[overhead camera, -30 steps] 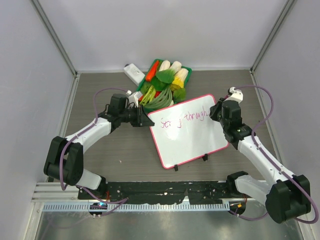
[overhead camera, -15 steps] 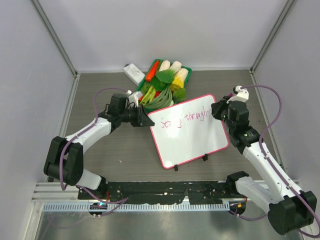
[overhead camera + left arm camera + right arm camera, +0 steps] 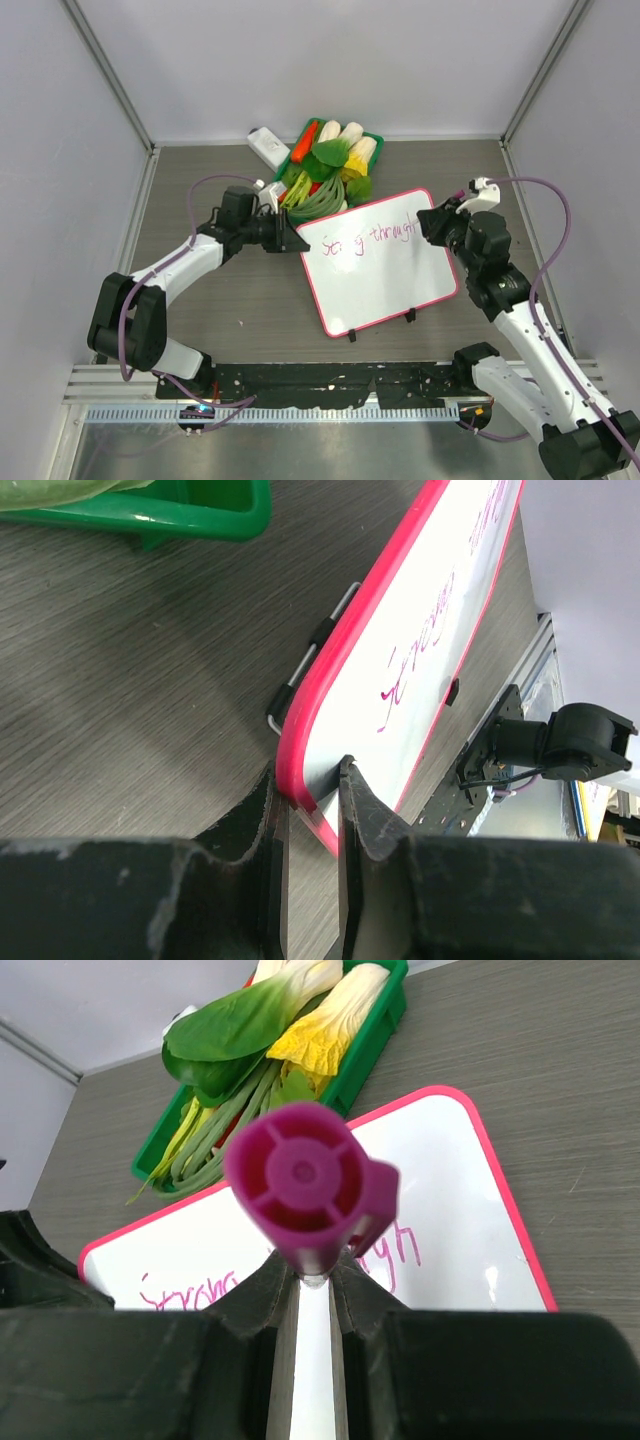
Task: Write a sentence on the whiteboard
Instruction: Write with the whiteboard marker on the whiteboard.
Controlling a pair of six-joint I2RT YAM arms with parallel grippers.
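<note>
The whiteboard (image 3: 378, 275) lies tilted in mid-table, pink-rimmed, with the sentence (image 3: 366, 240) reading "Strong through" in magenta along its upper part. My left gripper (image 3: 296, 240) is shut on the board's left corner; in the left wrist view its fingers (image 3: 352, 790) pinch the red rim of the whiteboard (image 3: 370, 670). My right gripper (image 3: 433, 222) hovers at the board's upper right corner, shut on a magenta marker (image 3: 305, 1185). The marker's capped rear end faces the right wrist camera, above the whiteboard (image 3: 470, 1230) and the sentence (image 3: 190, 1288). The marker tip is hidden.
A green basket (image 3: 375, 136) of vegetables stands just behind the board, also seen as the basket (image 3: 372, 1030) in the right wrist view. A small white block (image 3: 265, 146) lies to its left. Black clips (image 3: 410, 316) stick out under the board's near edge. Walls enclose three sides.
My right arm has swung outward to the right while its gripper stays at the board's upper right corner. The left arm and the writing are unchanged.
</note>
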